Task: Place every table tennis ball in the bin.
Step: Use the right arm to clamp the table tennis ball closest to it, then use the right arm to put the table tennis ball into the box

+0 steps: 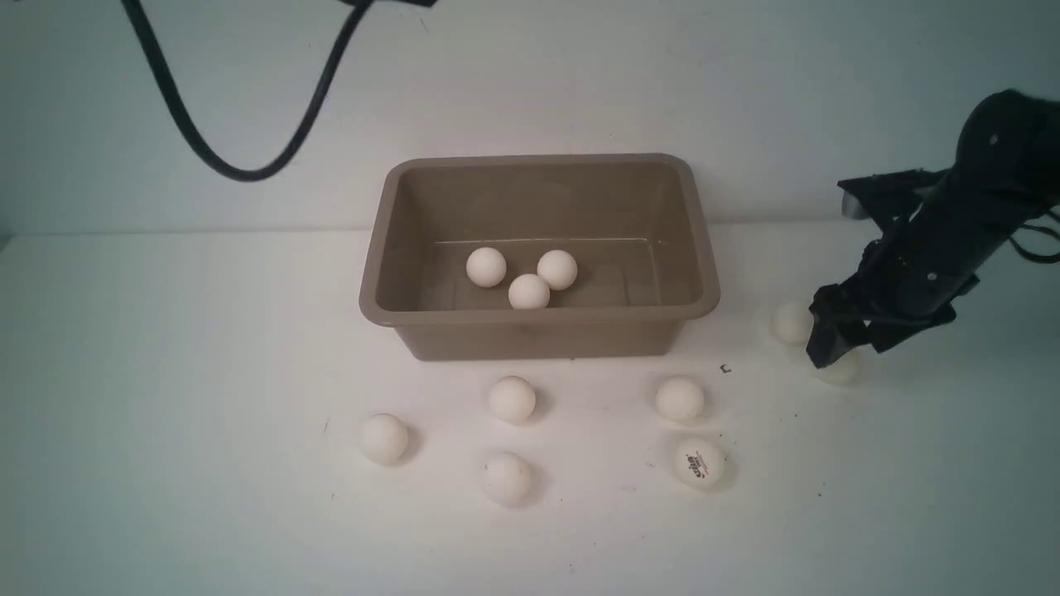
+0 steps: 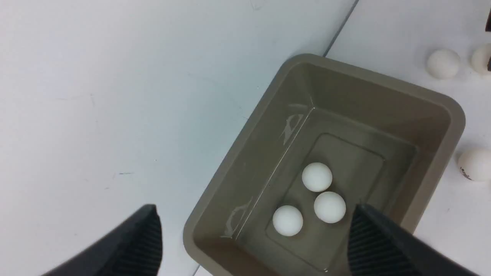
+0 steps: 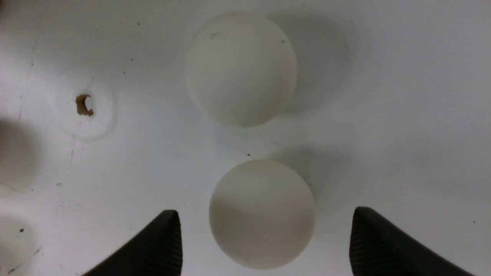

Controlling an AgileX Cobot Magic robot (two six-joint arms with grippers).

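The taupe bin (image 1: 538, 315) stands at mid-table with three table tennis balls (image 1: 528, 290) inside. Five balls lie in front of it, one with a dark logo (image 1: 701, 463). Two more lie to its right: one free (image 1: 792, 322), one (image 1: 840, 369) partly hidden under my right gripper (image 1: 830, 352). In the right wrist view that gripper (image 3: 264, 214) is open around this ball (image 3: 262, 213), with gaps on both sides; the other ball (image 3: 241, 69) lies beyond. My left gripper (image 2: 255, 212) is open and empty, high above the bin (image 2: 456, 119), out of the front view.
A black cable (image 1: 240, 170) hangs at the upper left in front of the back wall. The bin stands close to that wall. A small dark mark (image 1: 725, 368) is on the table; it shows as a brown chip (image 3: 83, 105) in the right wrist view.
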